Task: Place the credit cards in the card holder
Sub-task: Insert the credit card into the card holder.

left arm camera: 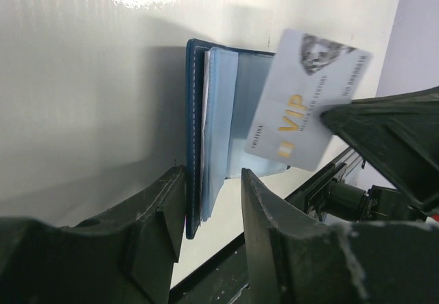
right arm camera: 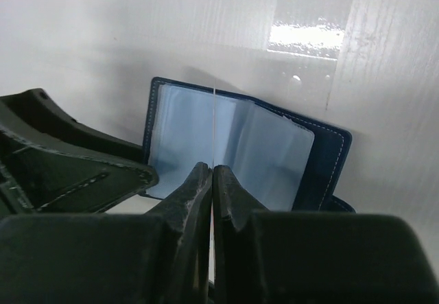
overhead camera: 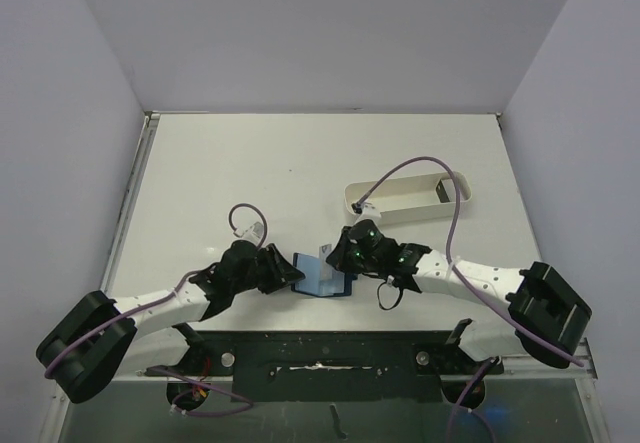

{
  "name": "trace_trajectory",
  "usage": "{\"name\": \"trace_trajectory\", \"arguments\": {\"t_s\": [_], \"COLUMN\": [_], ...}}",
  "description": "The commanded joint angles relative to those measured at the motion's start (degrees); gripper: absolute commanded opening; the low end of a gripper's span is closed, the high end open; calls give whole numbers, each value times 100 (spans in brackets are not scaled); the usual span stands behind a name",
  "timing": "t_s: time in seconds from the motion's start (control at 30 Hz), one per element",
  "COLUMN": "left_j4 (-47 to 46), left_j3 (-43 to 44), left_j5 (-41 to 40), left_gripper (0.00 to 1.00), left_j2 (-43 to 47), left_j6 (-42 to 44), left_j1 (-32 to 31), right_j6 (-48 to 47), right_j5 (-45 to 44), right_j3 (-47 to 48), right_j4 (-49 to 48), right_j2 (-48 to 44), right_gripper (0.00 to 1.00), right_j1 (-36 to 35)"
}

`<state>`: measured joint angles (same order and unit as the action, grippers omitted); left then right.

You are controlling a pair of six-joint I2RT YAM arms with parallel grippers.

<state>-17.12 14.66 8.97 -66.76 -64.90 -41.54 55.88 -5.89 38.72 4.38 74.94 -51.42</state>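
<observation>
Over the open card holder (right arm camera: 274, 153), the right gripper (right arm camera: 212, 170) is pinching a white VIP card (left arm camera: 302, 105); at nine o'clock, the left gripper (left arm camera: 209, 173) is straddling its edge, jaws parted.

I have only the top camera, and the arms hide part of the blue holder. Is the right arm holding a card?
Observer: Yes, the right gripper has its jaws shut on a card, over the open card holder.
Operator: How does the card look?
Observer: Pale, with gold "VIP" print, tilted before the clear sleeves.
Operator: And the left jaws?
Observer: The left gripper has them apart, one each side of the holder's edge.
</observation>
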Motion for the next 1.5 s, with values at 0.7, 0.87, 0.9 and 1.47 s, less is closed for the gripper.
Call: {"name": "trace_trajectory", "arguments": {"t_s": [0.7, 0.87, 0.9, 1.47], "left_j4": [78, 65, 61, 161], "left_j3": [-288, -279, -287, -256], "left_j5": [-404, -403, -405, -404], "left_gripper": [0, 0, 0, 0], "left_j2": [207, 137, 137, 180], "left_j6": [276, 260, 259, 241], "left_j1": [-21, -21, -21, -21], "right_j6": [520, 486, 483, 609], "right_j5": [1171, 1330, 1340, 1376], "right_j3": [-1132, -1173, -1174, -1003], "right_j4": [-1493, -1808, -1845, -1609], "right_j2": [-23, 122, 133, 508], "right_gripper": [0, 0, 0, 0], "right_j1": [580, 540, 527, 475]}}
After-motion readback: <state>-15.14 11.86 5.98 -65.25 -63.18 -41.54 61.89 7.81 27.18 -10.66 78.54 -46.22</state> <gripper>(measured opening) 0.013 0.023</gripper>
